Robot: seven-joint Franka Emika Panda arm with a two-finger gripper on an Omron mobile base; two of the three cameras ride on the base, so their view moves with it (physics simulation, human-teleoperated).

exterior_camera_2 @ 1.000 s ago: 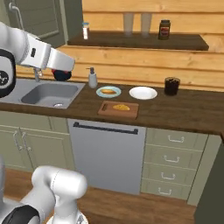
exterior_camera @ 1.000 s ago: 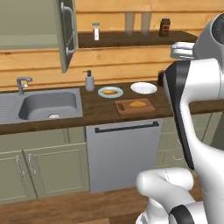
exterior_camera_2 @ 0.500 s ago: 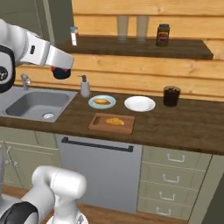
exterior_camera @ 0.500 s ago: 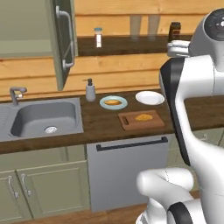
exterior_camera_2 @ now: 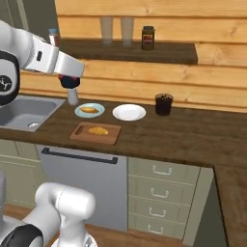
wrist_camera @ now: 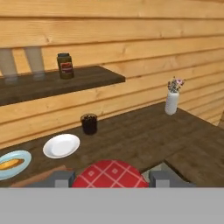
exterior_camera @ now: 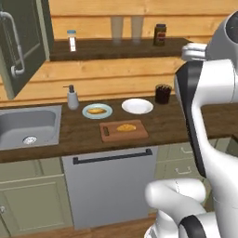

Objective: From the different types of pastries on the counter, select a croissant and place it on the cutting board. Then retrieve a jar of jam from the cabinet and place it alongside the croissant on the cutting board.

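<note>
The croissant lies on the reddish-brown cutting board, which sits on the dark counter. My gripper hangs above the counter left of the board, near the soap bottle, and is shut on the jar of jam. In the hand view the jar's red checked lid sits between the two fingertips. A longer oval pastry rests on a light blue plate behind the board.
A white plate and a dark cup stand right of the blue plate. The sink and soap bottle are at the left. A brown jar stands on the shelf, well to the right of an open cabinet door. A flower vase sits far right.
Both base views have shifted and the counter looks closer, so the base has moved. The gripper still holds the jar and is now nearer the cutting board.
</note>
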